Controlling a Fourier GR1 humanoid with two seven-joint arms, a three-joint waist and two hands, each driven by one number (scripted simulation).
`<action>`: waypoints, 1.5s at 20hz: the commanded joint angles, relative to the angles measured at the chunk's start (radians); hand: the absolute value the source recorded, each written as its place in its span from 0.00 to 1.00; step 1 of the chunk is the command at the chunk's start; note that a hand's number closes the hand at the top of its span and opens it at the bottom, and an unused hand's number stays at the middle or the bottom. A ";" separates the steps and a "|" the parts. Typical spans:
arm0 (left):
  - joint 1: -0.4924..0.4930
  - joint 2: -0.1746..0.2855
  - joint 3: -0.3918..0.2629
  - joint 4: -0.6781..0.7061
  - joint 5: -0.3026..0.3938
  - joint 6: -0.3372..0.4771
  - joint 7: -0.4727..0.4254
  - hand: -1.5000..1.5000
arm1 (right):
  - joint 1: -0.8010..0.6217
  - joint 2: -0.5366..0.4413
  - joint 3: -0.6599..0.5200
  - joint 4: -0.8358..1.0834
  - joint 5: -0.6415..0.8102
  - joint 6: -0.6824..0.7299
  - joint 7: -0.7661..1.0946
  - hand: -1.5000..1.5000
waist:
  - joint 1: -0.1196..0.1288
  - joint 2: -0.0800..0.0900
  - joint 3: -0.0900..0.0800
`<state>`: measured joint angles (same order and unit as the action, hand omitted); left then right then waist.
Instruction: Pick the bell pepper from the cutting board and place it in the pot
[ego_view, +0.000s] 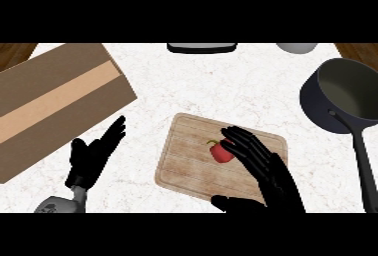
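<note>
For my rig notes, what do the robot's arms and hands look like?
The left hand and right hand are black, with slender fingers and a thumb. A grey rounded forearm shows below the left hand; the right side shows only black.

The matte black left hand (90, 156) had long, slim fingers (112, 134) that tapered to narrow tips, and a shorter thumb (77, 148) beside the palm. Just behind its wrist came a pale grey forearm (62, 203), rounded and smooth, with a darker mark on its casing. The right hand (263, 162) was the same flat black, broader across the palm, its thumb (230, 202) blunt and thick. Behind its wrist only black showed.
</note>
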<state>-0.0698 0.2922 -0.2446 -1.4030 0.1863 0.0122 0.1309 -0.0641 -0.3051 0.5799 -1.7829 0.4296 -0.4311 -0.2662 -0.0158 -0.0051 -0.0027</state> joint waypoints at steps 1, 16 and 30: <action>0.010 -0.021 -0.020 -0.022 -0.019 0.019 0.016 0.50 | 0.015 -0.055 0.036 -0.120 0.111 0.099 0.310 0.00 | 0.000 -0.003 -0.001; -0.019 -0.019 0.031 0.034 -0.013 -0.045 -0.001 0.50 | -0.204 0.031 0.014 0.096 0.039 0.496 0.733 0.00 | 0.026 0.007 0.002; -0.052 -0.051 0.126 0.077 -0.056 -0.129 -0.007 0.50 | -0.227 0.090 -0.219 0.265 0.083 0.530 0.447 0.00 | 0.017 0.005 0.003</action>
<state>-0.1020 0.2257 -0.1660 -1.3576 0.1196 -0.0680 0.1343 -0.2379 -0.2473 0.4186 -1.5228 0.5289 0.0437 0.1766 0.0015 0.0006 0.0002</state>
